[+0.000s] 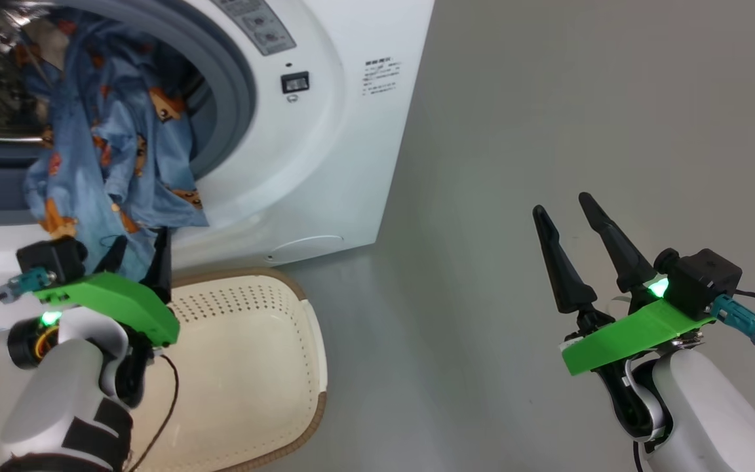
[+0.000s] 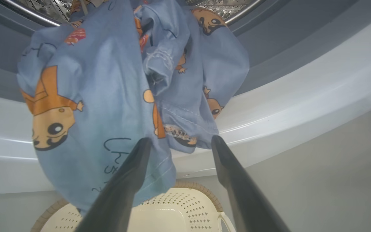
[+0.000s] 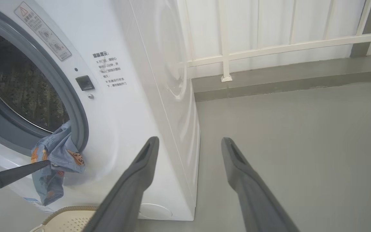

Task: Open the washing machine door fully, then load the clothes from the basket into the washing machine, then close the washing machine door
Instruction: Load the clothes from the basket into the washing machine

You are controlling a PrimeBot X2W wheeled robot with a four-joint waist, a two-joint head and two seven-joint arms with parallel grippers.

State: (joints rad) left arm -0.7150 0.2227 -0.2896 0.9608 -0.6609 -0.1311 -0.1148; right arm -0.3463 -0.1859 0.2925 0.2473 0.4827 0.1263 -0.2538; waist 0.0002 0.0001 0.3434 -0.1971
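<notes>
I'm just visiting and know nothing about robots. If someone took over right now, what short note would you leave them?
Left end effector: open, fingers at the hanging clothes, not clamped on them.
Right end effector: open, empty, above the floor.
Clothes: partly in the washing machine, draped over its grey seal, dangling down the front.
Basket: on the floor below the opening; what shows of it is empty.
Done: opening uncovered, clothes out of the basket.
Left: push the clothes fully inside, shut the door.

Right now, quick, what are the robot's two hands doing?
Left gripper: open, jaws apart at the hanging clothes.
Right gripper: open, holding nothing.
</notes>
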